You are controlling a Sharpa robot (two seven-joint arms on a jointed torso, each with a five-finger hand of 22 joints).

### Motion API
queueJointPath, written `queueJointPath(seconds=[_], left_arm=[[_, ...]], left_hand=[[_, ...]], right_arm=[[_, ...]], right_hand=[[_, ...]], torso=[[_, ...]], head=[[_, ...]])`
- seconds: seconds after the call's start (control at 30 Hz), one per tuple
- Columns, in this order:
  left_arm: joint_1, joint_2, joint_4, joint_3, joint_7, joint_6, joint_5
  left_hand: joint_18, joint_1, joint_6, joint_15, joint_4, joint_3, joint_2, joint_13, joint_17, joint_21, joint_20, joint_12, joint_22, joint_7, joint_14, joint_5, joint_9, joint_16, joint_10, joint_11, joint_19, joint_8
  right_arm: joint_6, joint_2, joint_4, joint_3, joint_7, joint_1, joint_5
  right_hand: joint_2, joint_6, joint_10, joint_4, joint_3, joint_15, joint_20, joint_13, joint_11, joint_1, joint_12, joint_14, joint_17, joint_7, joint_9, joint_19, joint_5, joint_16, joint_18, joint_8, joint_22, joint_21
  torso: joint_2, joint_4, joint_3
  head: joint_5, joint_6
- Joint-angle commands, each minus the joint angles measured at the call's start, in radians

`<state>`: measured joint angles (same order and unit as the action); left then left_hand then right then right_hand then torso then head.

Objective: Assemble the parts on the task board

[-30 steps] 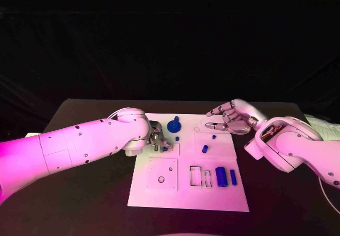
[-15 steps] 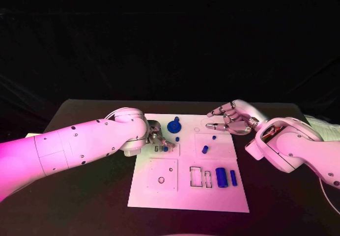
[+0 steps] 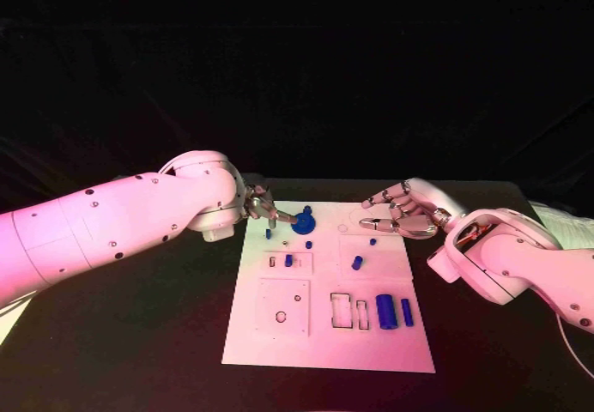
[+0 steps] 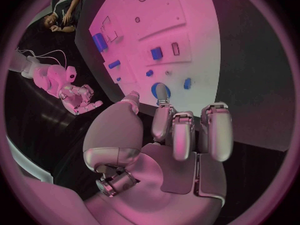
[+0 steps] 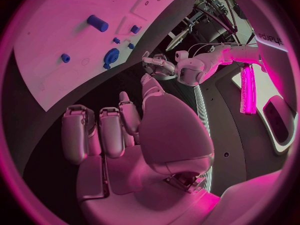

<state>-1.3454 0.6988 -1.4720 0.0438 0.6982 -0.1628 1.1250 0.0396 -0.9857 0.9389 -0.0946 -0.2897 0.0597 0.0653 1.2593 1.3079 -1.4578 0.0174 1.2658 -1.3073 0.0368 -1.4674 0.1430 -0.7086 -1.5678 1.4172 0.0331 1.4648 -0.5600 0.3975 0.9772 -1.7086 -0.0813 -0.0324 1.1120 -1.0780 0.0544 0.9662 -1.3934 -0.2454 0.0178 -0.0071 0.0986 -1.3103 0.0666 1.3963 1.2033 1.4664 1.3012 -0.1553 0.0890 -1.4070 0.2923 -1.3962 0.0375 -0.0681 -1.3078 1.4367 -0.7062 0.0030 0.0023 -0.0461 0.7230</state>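
Observation:
The white task board (image 3: 324,339) lies mid-table. A round blue part (image 3: 305,223) sits near its far edge, with small blue parts (image 3: 288,259) (image 3: 356,262) around the middle. Two blue cylinders (image 3: 386,309) lie near the right edge. My left hand (image 3: 263,209) hovers over the board's far left corner, fingers closed and holding nothing; the left wrist view shows its fingers (image 4: 181,130) above the round part (image 4: 160,90). My right hand (image 3: 403,211) hangs at the far right corner, loosely curled and empty, as its palm (image 5: 119,130) shows in the right wrist view.
Outlined recesses (image 3: 349,309) and a square plate (image 3: 285,305) mark the board's near half. Black table (image 3: 148,343) surrounds the board. My left arm (image 3: 112,227) spans the table's left side, and my right forearm (image 3: 507,266) the right.
My left hand has lifted off the board's left middle and drawn back to the far left corner, leaving a small blue part standing there. The right hand has barely moved.

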Motion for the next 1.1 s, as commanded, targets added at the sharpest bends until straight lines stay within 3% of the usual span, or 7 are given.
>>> queueJointPath(seconds=[0.03, 0.23, 0.4, 0.73, 1.1], left_arm=[[-0.026, -0.008, 0.033, 0.001, 0.051, -0.035, -0.062], [-0.055, -0.052, 0.126, -0.001, 0.042, -0.086, -0.081], [-0.063, -0.110, 0.222, -0.015, 0.036, -0.146, -0.035], [-0.056, -0.171, 0.330, -0.039, 0.033, -0.227, 0.006], [-0.034, -0.205, 0.387, -0.047, 0.015, -0.241, 0.005]], left_hand=[[0.004, -0.037, -0.023, 0.017, -0.002, -0.014, -0.009, -0.029, 0.263, 0.011, 0.012, -0.029, -0.115, 0.014, -0.103, 0.000, 0.029, -0.003, -0.021, -0.014, 0.004, 0.034], [0.004, -0.088, -0.032, 0.026, 0.000, -0.024, -0.022, -0.064, 0.263, 0.015, 0.024, -0.062, -0.114, 0.028, -0.103, 0.005, 0.066, -0.003, -0.044, -0.025, 0.003, 0.067], [0.004, -0.099, -0.017, 0.027, -0.001, -0.033, -0.025, -0.064, 0.263, 0.014, 0.026, -0.061, -0.115, 0.027, -0.103, 0.005, 0.074, -0.003, -0.044, -0.024, 0.004, 0.064], [0.002, -0.106, 0.003, 0.025, -0.001, -0.044, -0.036, -0.056, 0.263, 0.008, 0.026, -0.050, -0.123, 0.021, -0.103, 0.004, 0.075, -0.003, -0.038, -0.020, 0.009, 0.052], [0.001, -0.111, 0.006, 0.024, 0.000, -0.045, -0.041, -0.051, 0.263, 0.004, 0.025, -0.044, -0.128, 0.019, -0.103, 0.005, 0.075, -0.003, -0.034, -0.019, 0.013, 0.049]], right_arm=[[-0.001, -0.003, 0.002, 0.000, -0.001, -0.001, 0.000], [0.004, -0.005, 0.004, 0.000, -0.001, -0.002, 0.000], [0.007, -0.008, 0.006, 0.000, 0.001, -0.002, -0.001], [0.007, -0.012, 0.006, 0.000, 0.002, -0.002, -0.001], [0.009, -0.017, 0.006, 0.000, 0.004, -0.003, -0.003]], right_hand=[[-0.003, 0.003, -0.003, 0.001, 0.007, -0.005, 0.000, -0.005, -0.005, -0.011, -0.001, 0.048, 0.001, 0.006, 0.001, 0.002, -0.003, 0.003, 0.018, 0.000, -0.041, -0.004], [-0.004, 0.002, -0.004, 0.001, 0.008, -0.006, 0.000, -0.005, -0.006, -0.009, 0.000, 0.048, 0.002, 0.006, 0.001, 0.002, 0.004, 0.003, 0.018, 0.001, -0.041, -0.004], [-0.006, 0.002, -0.004, 0.001, 0.010, -0.006, 0.000, -0.005, -0.006, -0.006, 0.001, 0.048, 0.002, 0.006, 0.002, 0.001, 0.011, 0.003, 0.018, 0.001, -0.042, -0.004], [-0.007, 0.002, -0.004, 0.001, 0.010, -0.006, -0.001, -0.005, -0.006, -0.004, 0.001, 0.048, 0.002, 0.006, 0.002, 0.001, 0.016, 0.003, 0.018, 0.000, -0.042, -0.004], [-0.008, 0.002, -0.004, 0.002, 0.011, -0.006, -0.001, -0.005, -0.006, -0.001, 0.001, 0.048, 0.002, 0.006, 0.002, 0.001, 0.022, 0.004, 0.018, 0.000, -0.042, -0.005]], torso=[[-0.002, 0.0007, -0.0017], [-0.002, 0.0016, -0.0012], [-0.003, 0.0004, -0.0037], [-0.002, 0.0006, -0.0015], [0.000, 0.0014, -0.0015]], head=[[-0.002, -0.003], [-0.006, -0.003], [-0.010, -0.004], [-0.016, -0.001], [-0.020, 0.003]])
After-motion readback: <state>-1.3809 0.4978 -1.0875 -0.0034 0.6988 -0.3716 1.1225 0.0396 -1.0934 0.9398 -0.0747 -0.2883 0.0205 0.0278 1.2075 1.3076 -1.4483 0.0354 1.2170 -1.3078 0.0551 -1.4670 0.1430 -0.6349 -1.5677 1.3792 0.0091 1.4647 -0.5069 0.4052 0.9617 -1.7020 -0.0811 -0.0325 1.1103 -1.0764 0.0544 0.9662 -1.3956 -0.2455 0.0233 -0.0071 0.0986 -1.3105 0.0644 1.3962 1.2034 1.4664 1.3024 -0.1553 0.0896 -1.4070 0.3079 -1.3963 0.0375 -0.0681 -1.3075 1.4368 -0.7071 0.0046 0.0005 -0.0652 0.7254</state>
